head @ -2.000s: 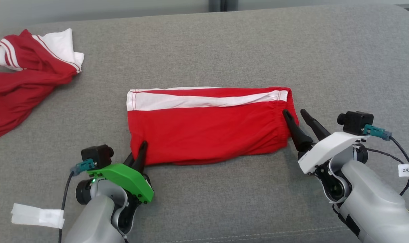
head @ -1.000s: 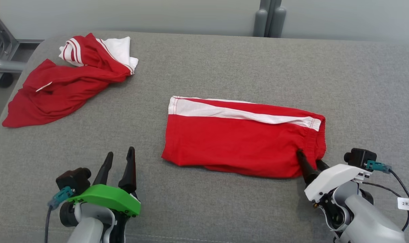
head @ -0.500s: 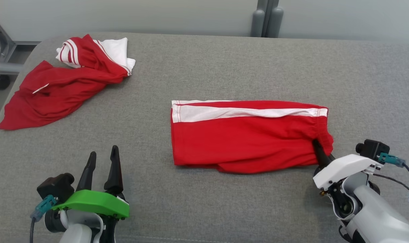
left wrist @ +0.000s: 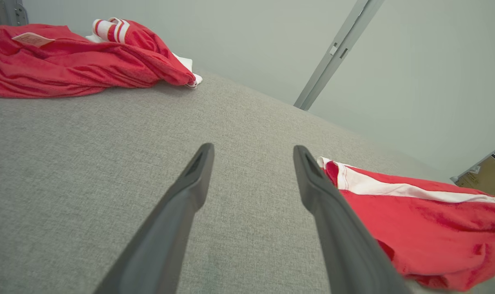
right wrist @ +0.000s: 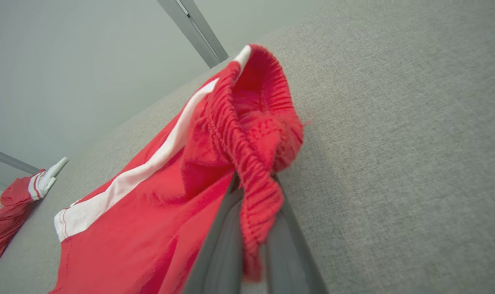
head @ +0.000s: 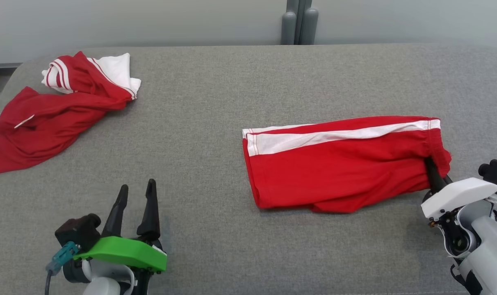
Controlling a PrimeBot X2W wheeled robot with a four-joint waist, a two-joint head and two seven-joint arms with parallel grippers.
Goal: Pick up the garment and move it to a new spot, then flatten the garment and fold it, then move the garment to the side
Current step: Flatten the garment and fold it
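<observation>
The garment (head: 338, 168) is a pair of red shorts with a white side stripe, folded flat at the right of the grey surface. My right gripper (head: 432, 170) is shut on its elastic waistband at the near right corner; the right wrist view shows the band (right wrist: 251, 163) pinched between the two fingers of the right gripper (right wrist: 255, 183) and bunched up. My left gripper (head: 137, 186) stands open at the lower left, well apart from the shorts. In the left wrist view the left gripper (left wrist: 253, 151) holds nothing, with the garment (left wrist: 427, 228) off to its right.
A second red and white garment (head: 55, 114) lies crumpled at the far left corner of the grey padded surface (head: 232, 82). A grey post (head: 296, 22) stands behind the far edge. The surface's rounded left edge is close to that pile.
My right gripper has shut on the waistband and dragged the shorts to the right. My left gripper has left the hem and drawn back, open. The head camera has also shifted.
</observation>
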